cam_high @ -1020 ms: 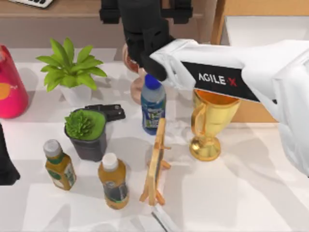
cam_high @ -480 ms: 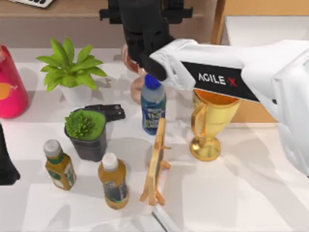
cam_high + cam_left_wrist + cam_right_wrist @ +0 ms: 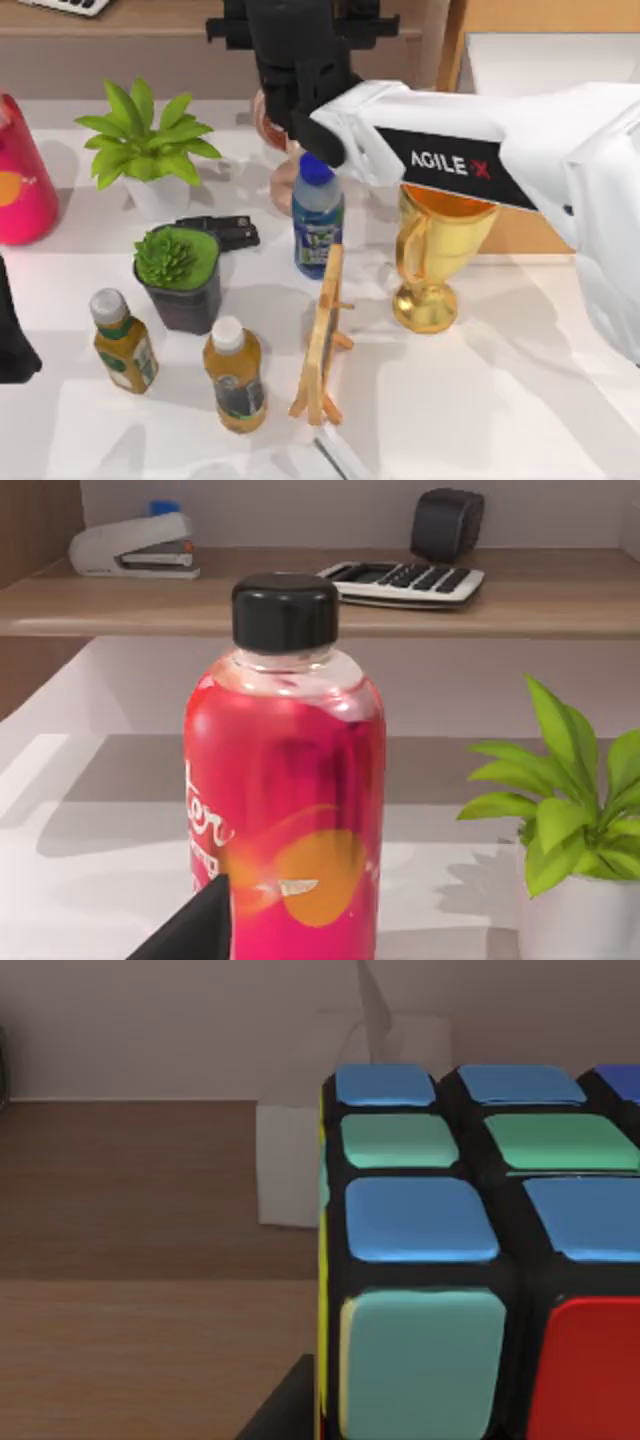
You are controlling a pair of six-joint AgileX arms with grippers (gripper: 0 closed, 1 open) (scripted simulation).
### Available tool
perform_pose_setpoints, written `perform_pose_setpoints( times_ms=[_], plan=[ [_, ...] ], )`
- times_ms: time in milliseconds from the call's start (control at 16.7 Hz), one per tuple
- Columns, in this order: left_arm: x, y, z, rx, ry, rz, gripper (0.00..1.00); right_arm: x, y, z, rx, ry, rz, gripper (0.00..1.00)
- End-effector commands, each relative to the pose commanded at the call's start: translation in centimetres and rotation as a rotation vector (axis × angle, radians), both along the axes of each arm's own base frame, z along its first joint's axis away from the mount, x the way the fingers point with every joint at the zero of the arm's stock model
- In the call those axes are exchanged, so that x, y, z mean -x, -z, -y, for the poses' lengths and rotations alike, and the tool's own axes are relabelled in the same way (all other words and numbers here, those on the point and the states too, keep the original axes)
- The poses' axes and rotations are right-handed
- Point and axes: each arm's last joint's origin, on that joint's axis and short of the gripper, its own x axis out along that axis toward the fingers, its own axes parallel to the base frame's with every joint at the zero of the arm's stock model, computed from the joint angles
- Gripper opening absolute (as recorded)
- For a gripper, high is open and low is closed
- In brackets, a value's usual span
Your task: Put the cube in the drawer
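The right gripper (image 3: 300,75) is being held out over the back of the table, just beyond the blue-capped bottle (image 3: 318,215) and above a copper-coloured trophy (image 3: 272,150). In the right wrist view the cube (image 3: 470,1260) is being shown pressed close against the gripper, apparently clamped in it. The drawer (image 3: 545,60) is lying off to the gripper's right. The left arm (image 3: 12,340) is being kept parked at the table's left edge, near the pink bottle (image 3: 285,810); its fingers' state cannot be told.
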Motion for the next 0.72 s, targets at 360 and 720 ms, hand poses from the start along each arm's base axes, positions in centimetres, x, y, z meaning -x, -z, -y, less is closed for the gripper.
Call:
perform_pose_setpoints(
  times_ms=[360, 720],
  plan=[
    [0.0, 0.0, 0.0, 0.0, 0.0, 0.0, 1.0, 0.0, 0.0, 0.0, 0.0, 0.0, 0.0, 0.0],
    [0.0, 0.0, 0.0, 0.0, 0.0, 0.0, 1.0, 0.94, -0.91, -0.09, 0.001, -0.002, -0.002, 0.0]
  ],
)
